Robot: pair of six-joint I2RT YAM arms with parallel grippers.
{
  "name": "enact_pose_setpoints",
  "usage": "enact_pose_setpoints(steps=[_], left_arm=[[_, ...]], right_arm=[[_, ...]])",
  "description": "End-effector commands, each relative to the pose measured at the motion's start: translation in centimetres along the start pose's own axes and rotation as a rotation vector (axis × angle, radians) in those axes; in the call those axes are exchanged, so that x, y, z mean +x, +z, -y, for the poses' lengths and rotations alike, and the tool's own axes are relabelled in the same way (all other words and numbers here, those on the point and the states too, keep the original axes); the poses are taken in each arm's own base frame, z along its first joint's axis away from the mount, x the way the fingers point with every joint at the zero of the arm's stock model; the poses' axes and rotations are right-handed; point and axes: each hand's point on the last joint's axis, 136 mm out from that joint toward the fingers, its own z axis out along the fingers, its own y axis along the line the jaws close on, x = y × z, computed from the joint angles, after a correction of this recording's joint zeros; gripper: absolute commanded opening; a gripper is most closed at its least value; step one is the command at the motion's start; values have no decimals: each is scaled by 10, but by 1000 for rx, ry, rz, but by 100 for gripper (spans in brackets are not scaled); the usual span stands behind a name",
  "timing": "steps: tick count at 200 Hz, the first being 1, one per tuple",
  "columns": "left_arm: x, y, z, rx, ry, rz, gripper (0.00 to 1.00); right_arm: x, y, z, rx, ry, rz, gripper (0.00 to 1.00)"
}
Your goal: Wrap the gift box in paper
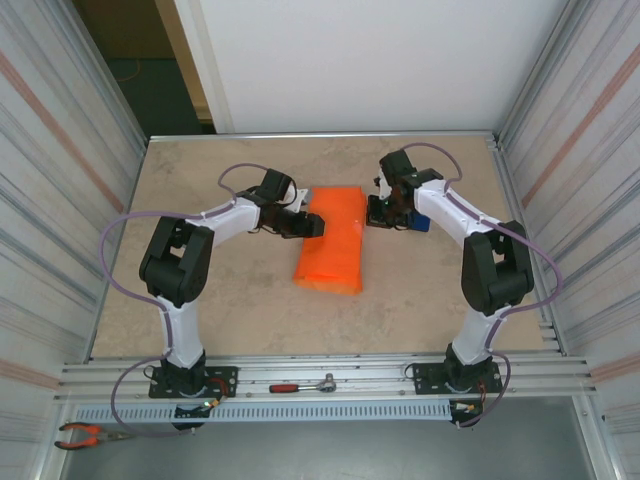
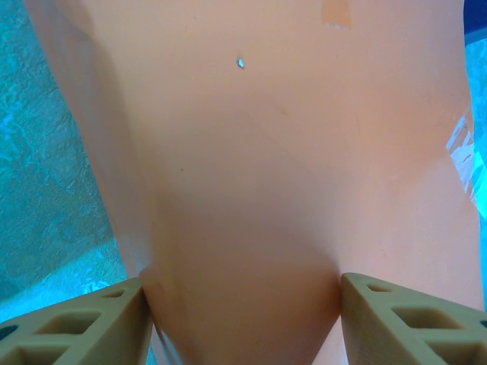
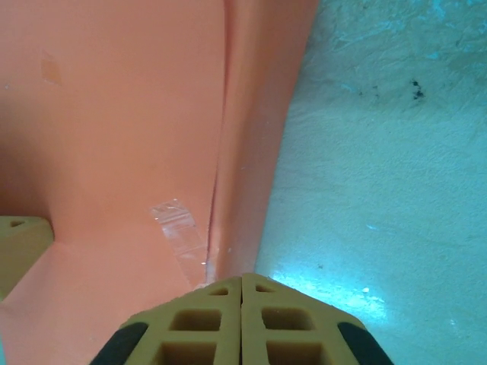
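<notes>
The orange paper (image 1: 333, 240) lies folded into a long parcel at the table's middle; the gift box is hidden inside it. My left gripper (image 1: 310, 225) reaches in from the left, and in the left wrist view its fingers (image 2: 84, 327) press against both sides of the paper-covered bulk (image 2: 243, 228). My right gripper (image 1: 378, 212) is at the parcel's right edge. Its fingertips (image 3: 242, 277) are shut together, touching the paper's folded seam (image 3: 221, 152) beside a strip of clear tape (image 3: 179, 232); nothing shows between them. A left finger (image 3: 23, 243) shows at the left of the right wrist view.
A blue tape dispenser (image 1: 422, 222) sits just behind the right gripper. A ratchet (image 1: 302, 385) lies on the front rail and red pliers (image 1: 85, 435) at the near left. Corrugated walls close in both sides.
</notes>
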Motion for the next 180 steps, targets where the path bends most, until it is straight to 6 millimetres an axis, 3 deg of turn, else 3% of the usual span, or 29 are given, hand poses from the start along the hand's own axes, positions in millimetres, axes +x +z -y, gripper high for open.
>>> enact_pose_setpoints(steps=[1, 84, 180], left_arm=[[79, 35, -53, -211, -61, -245, 62], [80, 34, -52, -214, -58, -246, 62], [81, 36, -53, -214, -57, -250, 62]], right_arm=[[2, 2, -7, 13, -32, -18, 1], [19, 32, 0, 99, -82, -97, 0], [20, 20, 5, 11, 18, -29, 0]])
